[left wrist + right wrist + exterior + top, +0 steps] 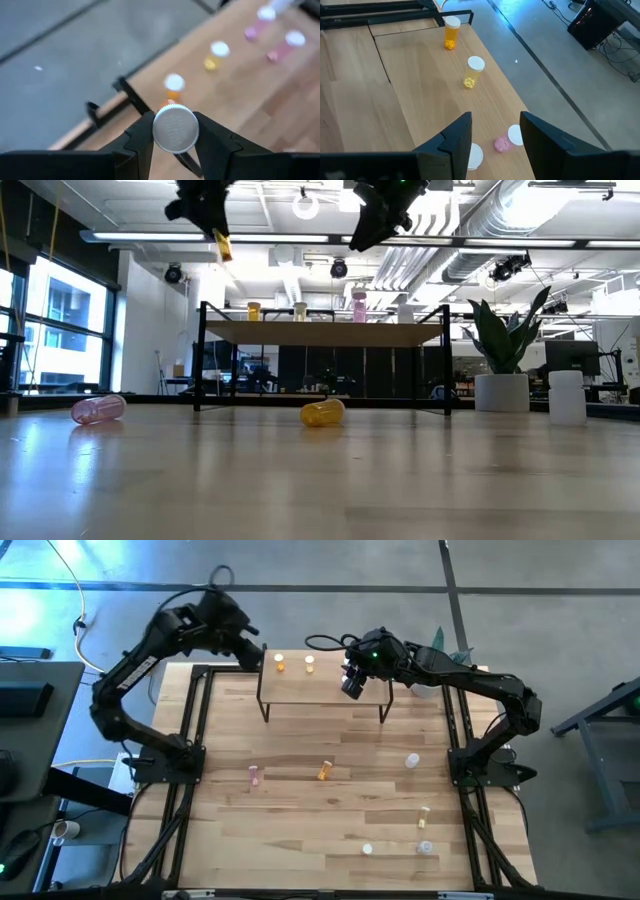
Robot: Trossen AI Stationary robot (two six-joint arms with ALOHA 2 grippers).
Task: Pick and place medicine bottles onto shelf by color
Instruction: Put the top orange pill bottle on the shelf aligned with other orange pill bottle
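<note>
The shelf [325, 692] stands at the table's far side. An orange bottle [280, 663] and a yellow one [310, 663] stand upright on it, and two pink ones [260, 20] stand farther right. My left gripper [254, 653] hangs high over the shelf's left end, shut on an orange bottle [222, 246]. My right gripper [495, 127] hovers open above the shelf's right part, over a pink bottle [506, 141], with nothing between its fingers. On the table a pink bottle [253, 775] and an orange one [324, 771] lie on their sides. My left gripper pinches the orange bottle by the sides of its white cap [175, 128] between its two fingers [142, 135]. The fingers slant down toward the shelf. The bottle's orange body [168, 103] points on past the fingertips. It hangs tilted, clear of the shelf and the table.
More bottles are on the table's near right: a clear one [411, 760], a yellow one [424, 812] and two near the front edge [425, 847]. A white plant pot [500, 392] stands at the far right. The table's middle is bare wood [330, 730] but for the pink and orange bottles on their sides.
</note>
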